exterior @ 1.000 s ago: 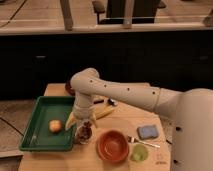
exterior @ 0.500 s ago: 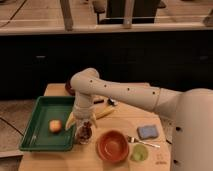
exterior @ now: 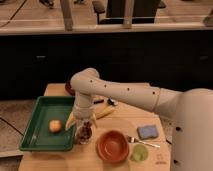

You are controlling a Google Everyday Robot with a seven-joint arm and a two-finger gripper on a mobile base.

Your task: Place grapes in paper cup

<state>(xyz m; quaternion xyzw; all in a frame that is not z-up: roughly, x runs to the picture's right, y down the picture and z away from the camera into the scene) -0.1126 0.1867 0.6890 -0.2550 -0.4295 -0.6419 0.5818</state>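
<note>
Gripper by tray rt edge; jaws open, grapes below them.

Grapes: small dark reddish-brown cluster, at the cup (in it or only at its mouth, unclear). Cup pale, upright on the surface, just right of the tray, left of the bowl. Pincer directly above.
</note>
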